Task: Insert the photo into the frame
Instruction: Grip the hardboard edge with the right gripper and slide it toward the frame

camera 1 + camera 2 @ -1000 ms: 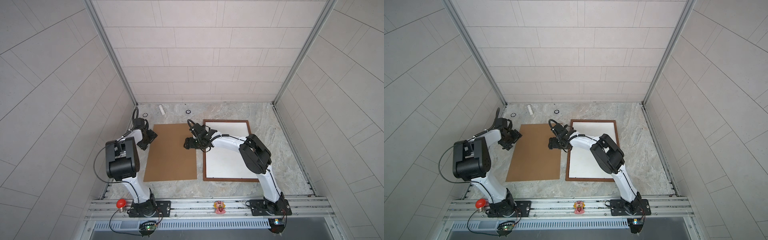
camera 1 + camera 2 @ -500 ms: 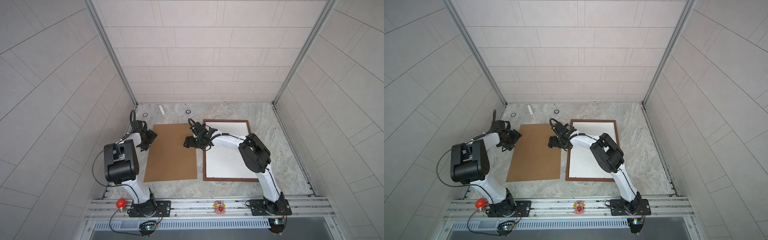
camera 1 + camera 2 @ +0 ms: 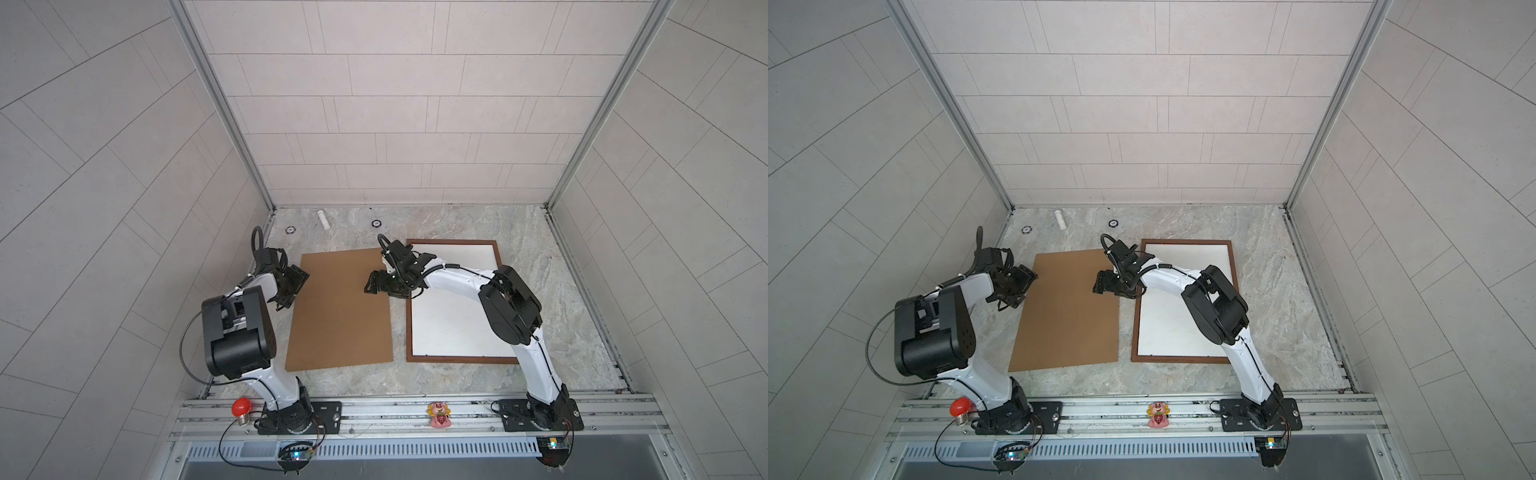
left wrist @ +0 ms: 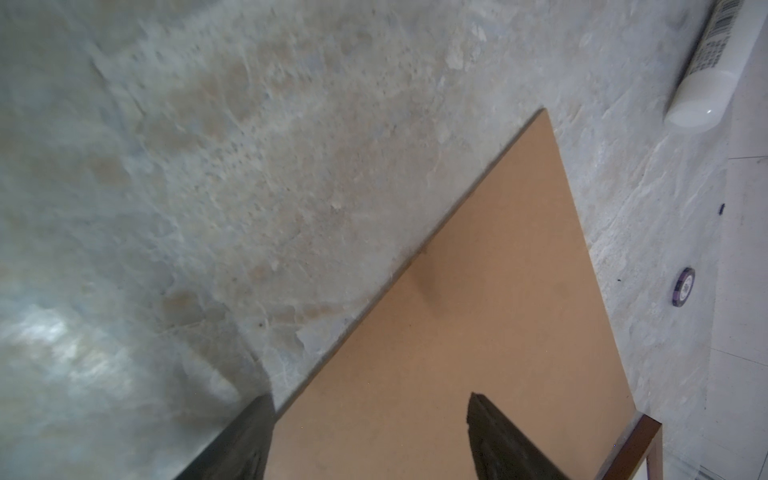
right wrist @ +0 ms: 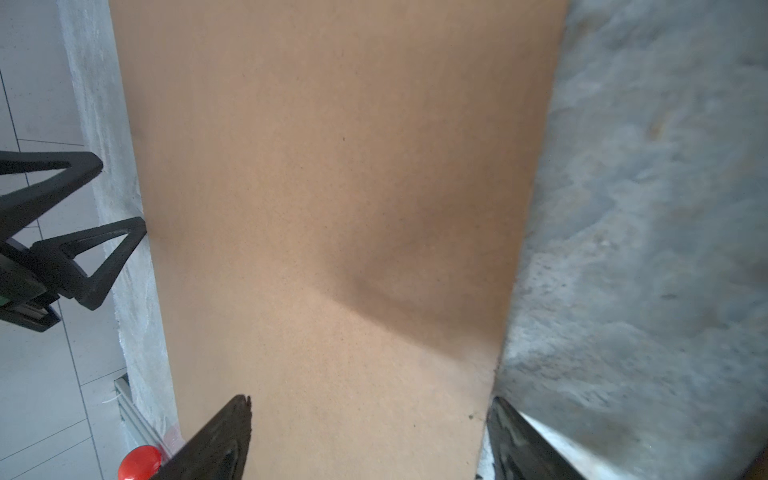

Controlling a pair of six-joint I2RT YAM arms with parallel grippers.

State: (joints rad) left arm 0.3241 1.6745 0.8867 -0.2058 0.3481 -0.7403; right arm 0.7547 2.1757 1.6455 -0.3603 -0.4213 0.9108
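Photo (image 3: 446, 326) is lying brown side up beside the frame (image 3: 457, 359). Left gripper (image 3: 296, 289) and right gripper (image 3: 371, 282), both released, are straddling opposite cardboard (image 3: 340, 316) edges; lifting evenly seems best.

Lab cell: tiled walls (image 3: 395, 104), mounting rail (image 3: 374, 411)

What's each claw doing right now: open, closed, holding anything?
Left claw: open, holding nothing, over one side edge of the brown board.
Right claw: open, holding nothing, over the opposite edge.
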